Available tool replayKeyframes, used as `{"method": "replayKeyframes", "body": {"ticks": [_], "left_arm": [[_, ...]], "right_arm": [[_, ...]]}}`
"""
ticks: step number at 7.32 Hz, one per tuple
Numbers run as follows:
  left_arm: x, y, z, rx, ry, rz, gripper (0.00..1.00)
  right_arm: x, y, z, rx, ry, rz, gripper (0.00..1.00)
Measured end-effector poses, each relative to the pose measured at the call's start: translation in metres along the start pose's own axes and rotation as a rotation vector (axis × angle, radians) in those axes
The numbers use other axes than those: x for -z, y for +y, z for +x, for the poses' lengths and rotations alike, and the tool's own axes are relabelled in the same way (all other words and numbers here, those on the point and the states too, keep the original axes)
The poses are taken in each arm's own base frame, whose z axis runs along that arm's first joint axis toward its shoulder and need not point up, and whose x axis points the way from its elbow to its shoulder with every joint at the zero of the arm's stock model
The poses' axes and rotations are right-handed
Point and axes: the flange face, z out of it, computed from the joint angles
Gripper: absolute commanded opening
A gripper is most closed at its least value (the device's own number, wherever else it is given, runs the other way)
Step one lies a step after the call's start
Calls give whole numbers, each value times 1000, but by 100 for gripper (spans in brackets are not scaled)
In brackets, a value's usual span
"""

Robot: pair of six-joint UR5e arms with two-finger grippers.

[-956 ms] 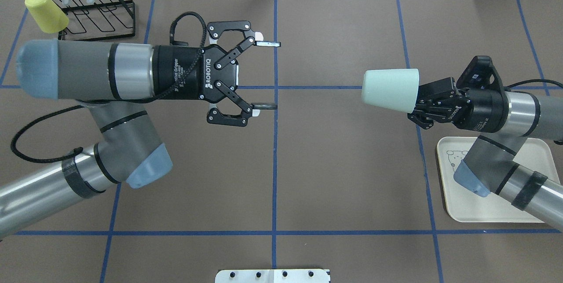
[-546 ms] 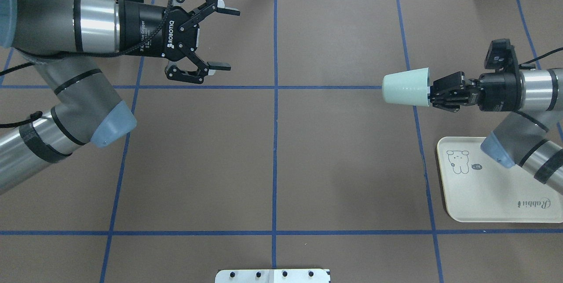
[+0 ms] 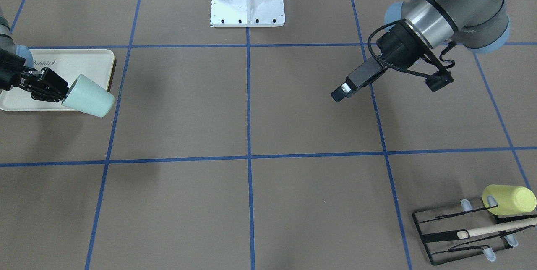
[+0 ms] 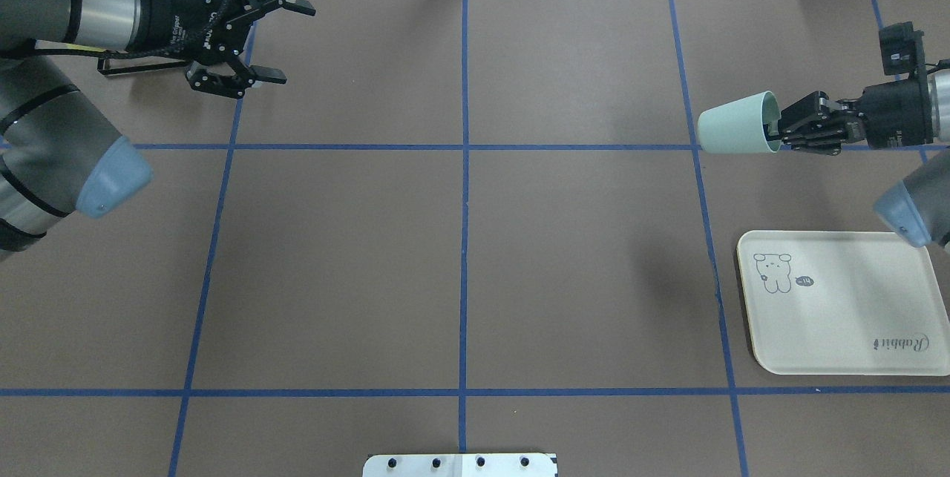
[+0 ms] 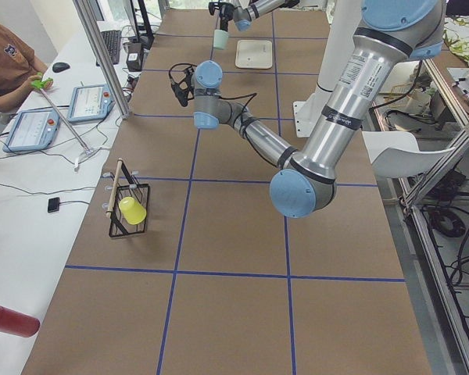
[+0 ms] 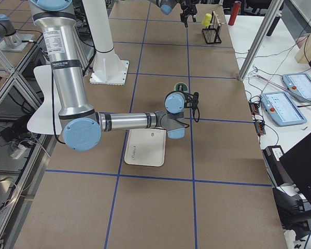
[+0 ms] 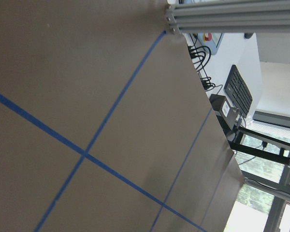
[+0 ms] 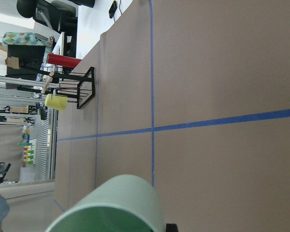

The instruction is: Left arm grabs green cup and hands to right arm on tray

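The hand-over looked complete: the right claw (image 4: 775, 133) was clenched on the rim of the green cup (image 4: 731, 133), holding it sideways above the worktop (image 4: 460, 262), just beyond the far left corner of the tray (image 4: 839, 314). The left claw (image 4: 291, 44) hung spread and empty at far left. 1 step was left: setting the cup on the tray.

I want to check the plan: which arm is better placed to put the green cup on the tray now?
The right. The right end effector is shut on the green cup, close to the tray. The left end effector is open, empty, and far across the table.
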Motion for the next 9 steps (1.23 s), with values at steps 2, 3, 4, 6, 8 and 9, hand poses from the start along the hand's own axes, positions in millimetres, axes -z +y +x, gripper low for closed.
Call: {"method": "replayKeyframes", "body": {"ticks": [2,3,4,6,8,9], "left_arm": [[21,-28,-17,-83,-108,86,100],[36,-37,-26,-119,-157,118,100],[46,-42,-30,-140,-210,143,100],[58,-54,-33,-167,-292,177,100],[68,-63,-34,-195,-345,194,100],[70,-64,-34,-199,-357,197,100]], "right_arm": [[14,-7,44,-70,150,32,0],[24,-16,65,-47,231,52,0],[33,-24,81,-15,302,56,0],[42,-29,104,19,390,63,0],[46,-34,96,65,481,45,0],[47,-36,73,88,539,14,0]]}}
